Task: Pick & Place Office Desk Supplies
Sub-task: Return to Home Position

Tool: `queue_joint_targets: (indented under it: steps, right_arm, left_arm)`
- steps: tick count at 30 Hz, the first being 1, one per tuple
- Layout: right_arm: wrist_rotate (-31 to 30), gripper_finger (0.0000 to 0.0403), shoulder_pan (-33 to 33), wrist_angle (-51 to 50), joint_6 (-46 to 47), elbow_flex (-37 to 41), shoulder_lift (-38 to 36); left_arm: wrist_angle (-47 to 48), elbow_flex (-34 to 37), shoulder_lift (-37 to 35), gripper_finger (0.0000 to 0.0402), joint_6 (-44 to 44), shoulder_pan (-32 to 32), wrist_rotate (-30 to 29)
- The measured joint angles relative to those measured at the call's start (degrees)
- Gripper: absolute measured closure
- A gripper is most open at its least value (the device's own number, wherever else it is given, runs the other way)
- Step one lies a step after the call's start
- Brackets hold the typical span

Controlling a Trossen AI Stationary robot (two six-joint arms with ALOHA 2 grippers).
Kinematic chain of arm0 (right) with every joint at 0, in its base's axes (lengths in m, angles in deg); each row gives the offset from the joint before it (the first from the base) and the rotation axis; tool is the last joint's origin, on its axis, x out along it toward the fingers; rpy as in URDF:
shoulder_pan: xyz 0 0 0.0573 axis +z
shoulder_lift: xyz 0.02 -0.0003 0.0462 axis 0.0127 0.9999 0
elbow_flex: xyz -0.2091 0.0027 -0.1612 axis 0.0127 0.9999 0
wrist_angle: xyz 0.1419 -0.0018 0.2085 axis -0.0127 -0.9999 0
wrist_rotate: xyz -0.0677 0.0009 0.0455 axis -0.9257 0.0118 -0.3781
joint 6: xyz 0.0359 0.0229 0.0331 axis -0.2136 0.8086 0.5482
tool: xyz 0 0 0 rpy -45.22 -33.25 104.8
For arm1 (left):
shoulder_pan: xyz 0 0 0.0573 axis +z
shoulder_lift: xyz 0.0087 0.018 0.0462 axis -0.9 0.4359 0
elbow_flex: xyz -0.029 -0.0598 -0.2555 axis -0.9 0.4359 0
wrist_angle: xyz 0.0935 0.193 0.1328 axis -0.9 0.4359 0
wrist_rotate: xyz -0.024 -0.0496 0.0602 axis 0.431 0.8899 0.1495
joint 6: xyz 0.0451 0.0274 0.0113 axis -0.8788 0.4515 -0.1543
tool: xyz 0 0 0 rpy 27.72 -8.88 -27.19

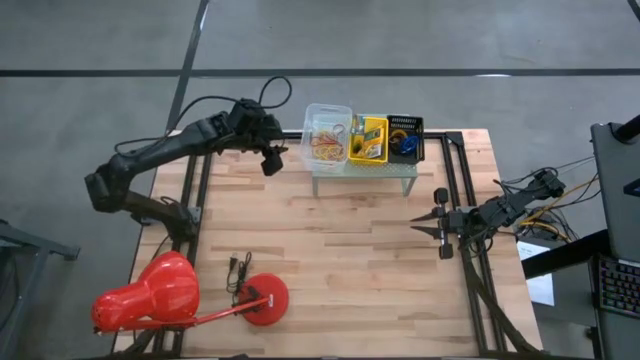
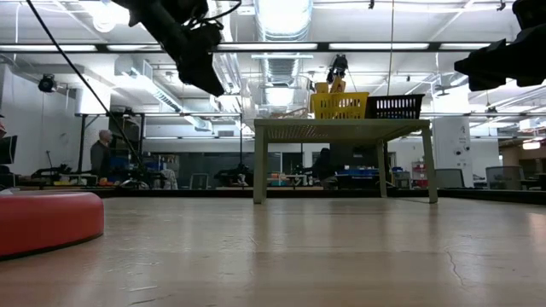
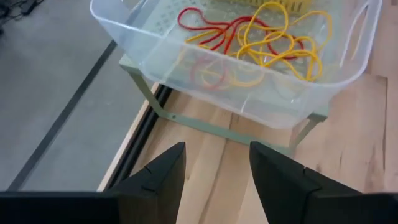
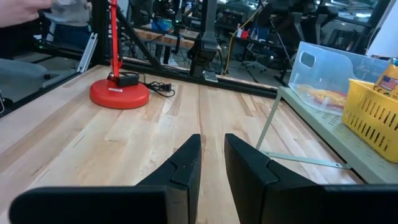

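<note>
The clear rubber-band bin (image 3: 249,87) sits on the shelf (image 3: 217,127) just ahead of the left gripper (image 3: 217,149), fingers parted and empty; the right gripper (image 4: 212,138), barely parted, is farther off.

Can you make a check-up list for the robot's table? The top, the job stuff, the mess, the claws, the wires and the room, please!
Surface: wooden table, with a green shelf at one edge.
Job's things: clear bin of rubber bands, yellow bin and black bin, in a row on the shelf.
Clutter: red lamp in a left corner, away from the shelf.
Grippers: left gripper open, empty, in the air by the clear bin; right gripper open a little, empty, over the table's right side.
Cables: lamp cord on the table; black cable looping over the left arm.
Surroundings: big workshop, a person far off.
</note>
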Motion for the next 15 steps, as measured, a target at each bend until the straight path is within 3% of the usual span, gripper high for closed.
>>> queue_joint_targets:
  steps: [15]
  right_arm:
    - [0.00,0.0335,-0.04,0.00,0.00,0.00,0.00]
  left_arm:
    - [-8.61,0.10,5.95,0.0223,-2.22,5.52,1.41]
